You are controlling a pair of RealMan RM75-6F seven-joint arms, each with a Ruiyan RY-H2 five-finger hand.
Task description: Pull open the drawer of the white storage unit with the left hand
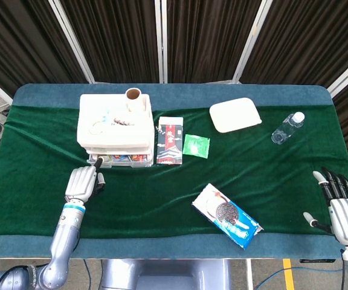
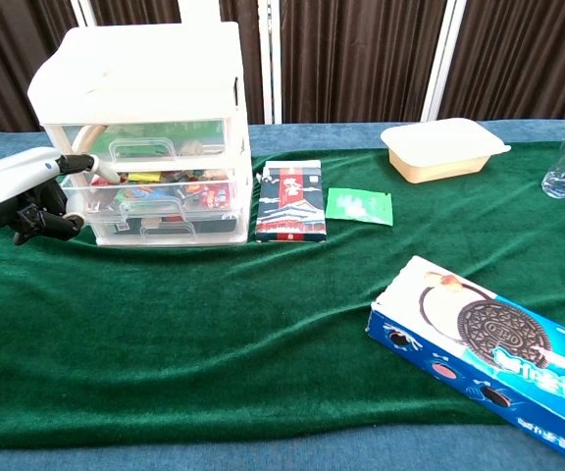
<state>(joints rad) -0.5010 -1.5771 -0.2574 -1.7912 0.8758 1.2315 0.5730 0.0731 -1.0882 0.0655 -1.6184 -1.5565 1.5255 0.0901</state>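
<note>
White translucent plastic forms the storage unit (image 2: pixel 145 137), a boxy three-drawer stack standing at the far left of the green velvet tablecloth (image 2: pixel 263 324). Its drawers (image 2: pixel 155 191) are see-through, with moulded handles, and the middle one shows a jumble of colourful packets too small to identify. A cardboard tube (image 1: pixel 133 95) stands upright on its lid in the head view.

At the unit's front left corner is the left hand (image 2: pixel 37 196), silver-shelled with dark joints; one finger reaches out to the drawer fronts while the others curl inward. Whether the fingertip actually touches or hooks a drawer cannot be made out, and nothing is visibly held.

Just right of the unit lies a flat red-and-white printed packet (image 2: pixel 289 200), then a small glossy green sachet (image 2: pixel 360 206). Farther back rests a cream lidded food container (image 2: pixel 443 147), and a clear plastic water bottle (image 1: pixel 287 127), cut off at the chest view's edge. A blue Oreo cookie box (image 2: pixel 488 353) lies nearest the front.

The right hand (image 1: pixel 342 208) hovers over the table's near right corner, fingers spread and empty.
</note>
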